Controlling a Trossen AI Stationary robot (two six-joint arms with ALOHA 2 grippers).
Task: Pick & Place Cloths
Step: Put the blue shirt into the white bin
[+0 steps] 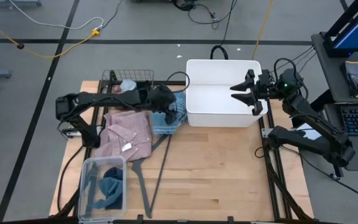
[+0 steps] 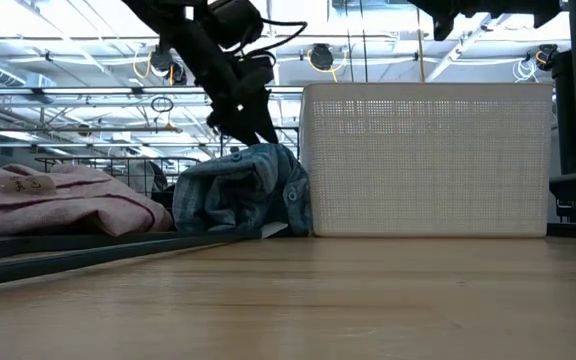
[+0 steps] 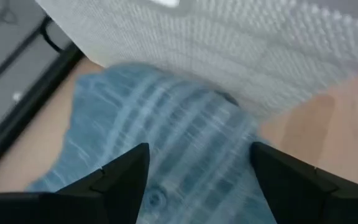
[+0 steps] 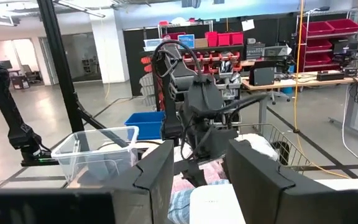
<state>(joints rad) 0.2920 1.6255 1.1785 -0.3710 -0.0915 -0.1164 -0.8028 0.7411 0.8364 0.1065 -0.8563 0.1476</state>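
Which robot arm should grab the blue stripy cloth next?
Probably the left. The left gripper hangs open right over the blue striped cloth beside the white basket. The right gripper is open too, but above the basket, away from the cloth.

On the bench, a basket stands at the far middle. A towel lies bunched against its left wall, with a shirt spread just left of that. A hanger rests in front of the shirt. A clear bin holding cloths sits at the near left corner. A wire rack stands behind the shirt. The left gripper hangs over the towel; the right gripper hovers above the basket's right side.
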